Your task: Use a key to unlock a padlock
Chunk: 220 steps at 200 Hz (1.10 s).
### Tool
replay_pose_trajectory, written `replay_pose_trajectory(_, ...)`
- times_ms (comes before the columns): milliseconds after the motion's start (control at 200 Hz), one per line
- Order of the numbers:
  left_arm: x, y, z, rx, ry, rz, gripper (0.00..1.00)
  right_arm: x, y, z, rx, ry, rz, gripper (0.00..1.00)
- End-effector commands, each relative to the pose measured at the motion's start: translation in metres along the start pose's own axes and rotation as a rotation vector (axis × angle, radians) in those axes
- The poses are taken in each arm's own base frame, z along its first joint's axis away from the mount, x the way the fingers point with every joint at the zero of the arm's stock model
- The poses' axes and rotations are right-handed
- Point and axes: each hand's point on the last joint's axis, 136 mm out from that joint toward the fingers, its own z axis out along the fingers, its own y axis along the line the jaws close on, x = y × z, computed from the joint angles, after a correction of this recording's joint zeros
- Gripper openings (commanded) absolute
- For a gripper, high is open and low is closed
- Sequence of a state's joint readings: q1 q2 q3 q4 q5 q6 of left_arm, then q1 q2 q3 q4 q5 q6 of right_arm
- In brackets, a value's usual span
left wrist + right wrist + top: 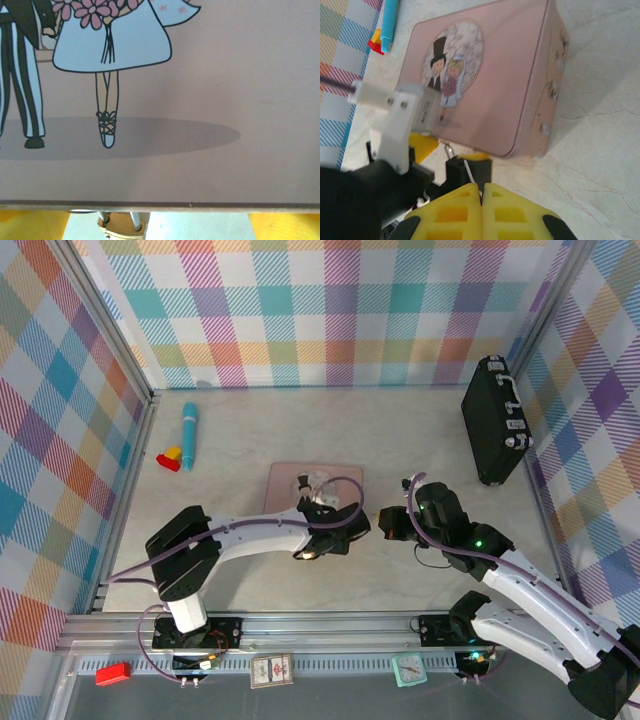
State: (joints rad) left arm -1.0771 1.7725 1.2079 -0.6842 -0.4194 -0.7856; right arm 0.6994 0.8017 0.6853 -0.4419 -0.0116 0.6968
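Note:
The padlock (120,229) shows its brass body and two silver shackle legs at the bottom of the left wrist view, just off the near edge of the pink tin (210,100). My left gripper (159,225) is open, its yellow fingers (30,226) wide apart on either side of the padlock, neither touching it. From the right wrist view the shackle (447,150) stands between those fingers. My right gripper (481,186) is shut on the key (468,172), whose thin shaft points at the left gripper's black finger. From above, the two grippers (335,530) (385,523) nearly meet.
The pink tin (315,485) lies mid-table right behind both grippers. A black case (495,420) stands at the right wall. A blue marker (189,435) and a red and yellow piece (170,458) lie at the left. Checked walls enclose the table.

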Motion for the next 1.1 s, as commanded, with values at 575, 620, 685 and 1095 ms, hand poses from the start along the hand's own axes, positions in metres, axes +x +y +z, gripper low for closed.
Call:
replay_pose_trajectory(575,-0.001,0.016,-0.034,0.462,-0.214,0.114,0.91,0.003,0.006,0.012,-0.036,0.032,0.041,0.00)
replay_pose_trajectory(620,0.002,0.015,-0.035,0.502,-0.231,0.152,0.92,0.003,0.007,0.015,-0.039,0.039,0.043,0.00)
replay_pose_trajectory(685,0.004,0.013,-0.034,0.558,-0.244,0.191,0.92,0.003,0.009,0.017,-0.050,0.045,0.050,0.00)
replay_pose_trajectory(1095,-0.013,0.014,0.000,0.599,-0.170,0.254,0.78,0.006,0.012,0.013,-0.072,0.050,0.081,0.00)
